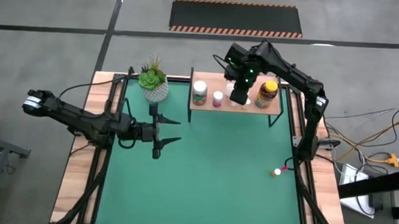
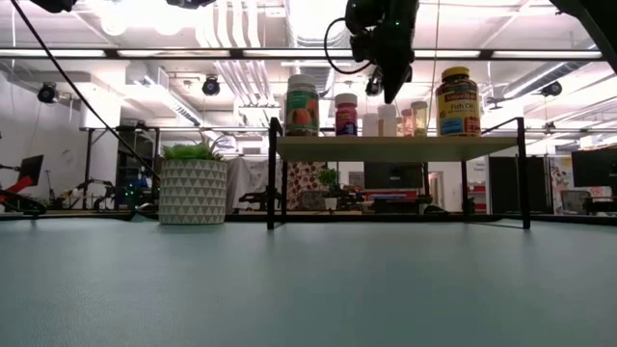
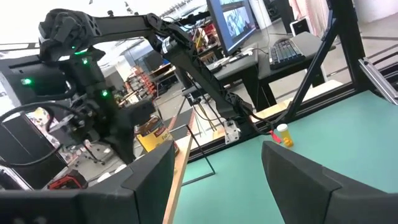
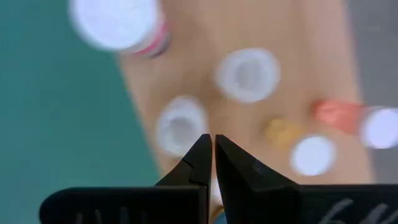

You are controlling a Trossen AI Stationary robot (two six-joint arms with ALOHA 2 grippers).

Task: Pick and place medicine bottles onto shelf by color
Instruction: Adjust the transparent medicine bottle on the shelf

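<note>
the low light-wood shelf with thin black legs carries small white-capped round bottles; the right gripper hovers above, fingers together and empty; the left gripper spread wide.

White-capped bottles on the shelf blurred, labels unreadable, corner bottle cut by frame edge

Our right arm reaches in from the table's right edge toward the far side, its right gripper pointing straight down, fingers pressed together. Our left arm is held raised at the left side, its left gripper spread wide.
</note>
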